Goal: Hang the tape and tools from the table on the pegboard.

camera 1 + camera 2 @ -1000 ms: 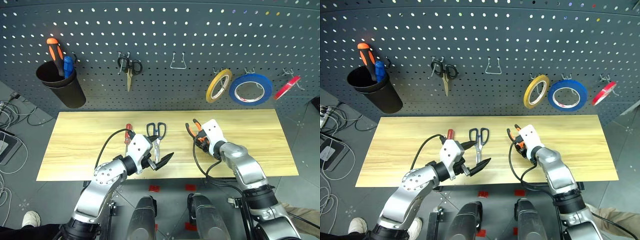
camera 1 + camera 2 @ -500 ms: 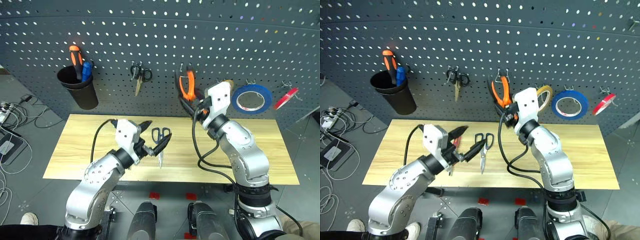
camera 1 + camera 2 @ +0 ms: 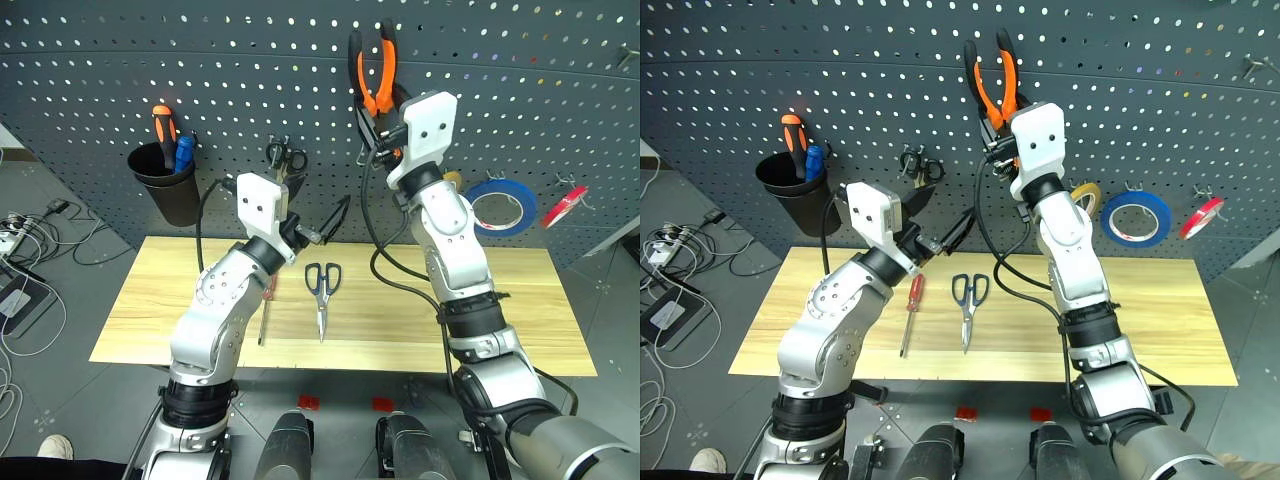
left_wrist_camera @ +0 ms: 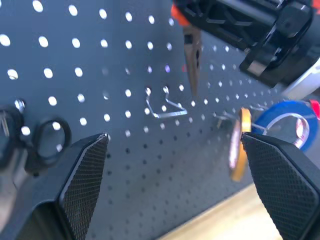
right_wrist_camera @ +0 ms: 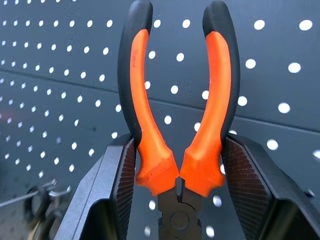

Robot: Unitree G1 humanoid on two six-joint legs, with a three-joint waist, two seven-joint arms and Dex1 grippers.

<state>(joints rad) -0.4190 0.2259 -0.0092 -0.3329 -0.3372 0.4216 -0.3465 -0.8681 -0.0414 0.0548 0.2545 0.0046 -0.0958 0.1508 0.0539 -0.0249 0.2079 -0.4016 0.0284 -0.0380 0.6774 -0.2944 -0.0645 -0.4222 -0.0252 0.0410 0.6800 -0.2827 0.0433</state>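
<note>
Pliers [image 3: 374, 62] clamped handles-up in the right gripper [image 3: 385, 125] against the pegboard [image 3: 200, 60]; left gripper [image 3: 318, 215] spread wide, empty; scissors [image 3: 322, 290] and red-handled screwdriver [image 3: 910, 312] flat on the table [image 3: 520, 310]; tape [image 4: 236, 145] hooked.

A workshop corner set up for robot trials.

A grey pegboard [image 3: 200, 60] carries hooks, small scissors [image 3: 286, 157], tape rolls [image 3: 500, 205] and a black cup [image 3: 170, 185] of screwdrivers above a wooden table [image 3: 160, 300]; loose cables [image 3: 30, 220] trail over the grey floor beside it.
</note>
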